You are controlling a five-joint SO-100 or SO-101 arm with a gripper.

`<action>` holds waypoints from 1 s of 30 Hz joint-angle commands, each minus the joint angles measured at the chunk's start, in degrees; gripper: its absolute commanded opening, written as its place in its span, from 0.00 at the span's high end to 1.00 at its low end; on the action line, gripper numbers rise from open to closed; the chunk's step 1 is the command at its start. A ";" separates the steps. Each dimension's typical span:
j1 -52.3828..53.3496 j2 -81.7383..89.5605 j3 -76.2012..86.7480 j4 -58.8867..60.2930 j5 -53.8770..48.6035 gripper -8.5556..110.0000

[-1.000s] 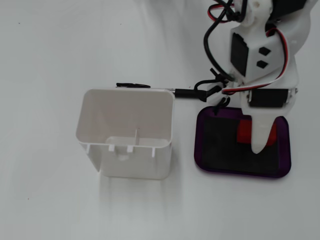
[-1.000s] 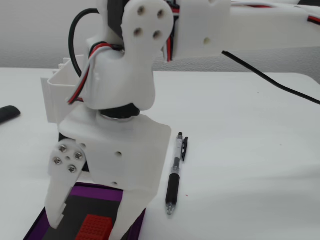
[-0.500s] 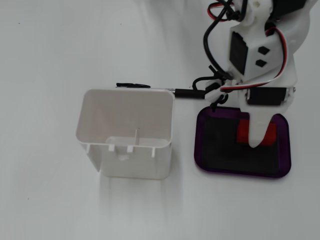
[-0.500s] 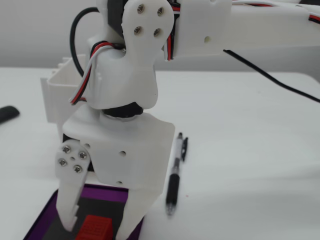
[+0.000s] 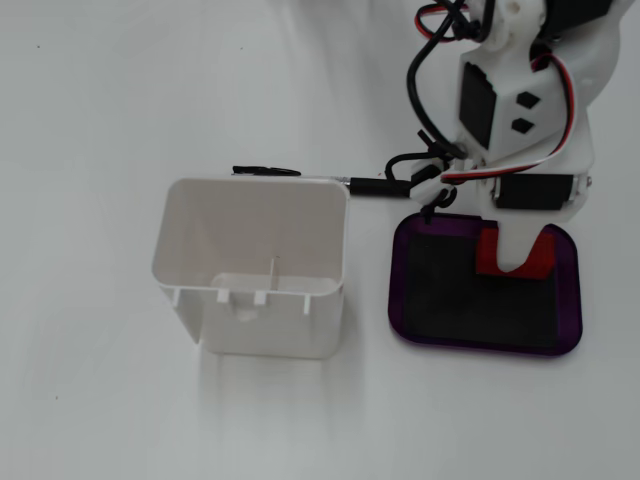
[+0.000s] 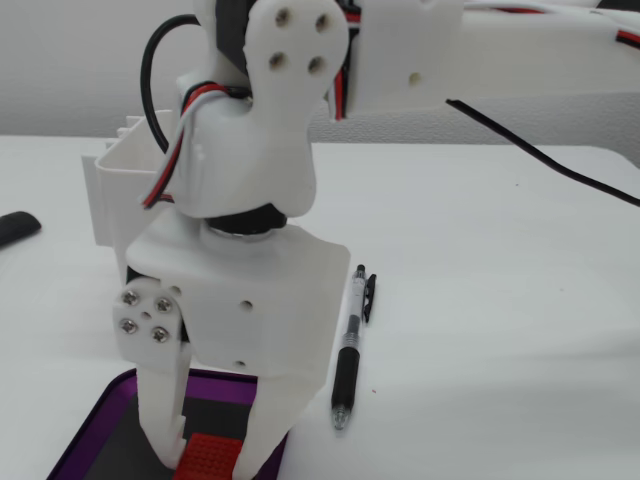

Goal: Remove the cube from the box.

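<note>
The cube is a small red dotted block over the black floor of the box, a shallow purple tray, near that tray's upper right corner in a fixed view from above. My gripper comes down onto it there, and its white finger covers the cube's middle. From the front, the cube sits pinched between the two white fingers of the gripper, above the box. I cannot tell whether the cube still touches the floor.
A taller white plastic container stands left of the tray; from the front it shows behind the arm. A black pen lies beside the tray, along the container's upper edge from above. A dark object lies at the far left.
The fingers have closed from a wide stance onto the cube. Seen from above, the cube has shifted toward the tray's upper edge with the gripper.
</note>
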 commanded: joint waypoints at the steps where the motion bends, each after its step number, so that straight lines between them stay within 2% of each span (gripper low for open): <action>1: -0.26 0.97 -2.11 0.44 -1.85 0.87; 19: -0.44 1.85 -2.64 2.02 -2.29 0.93; 30: -0.18 8.35 -14.24 10.28 -3.43 0.93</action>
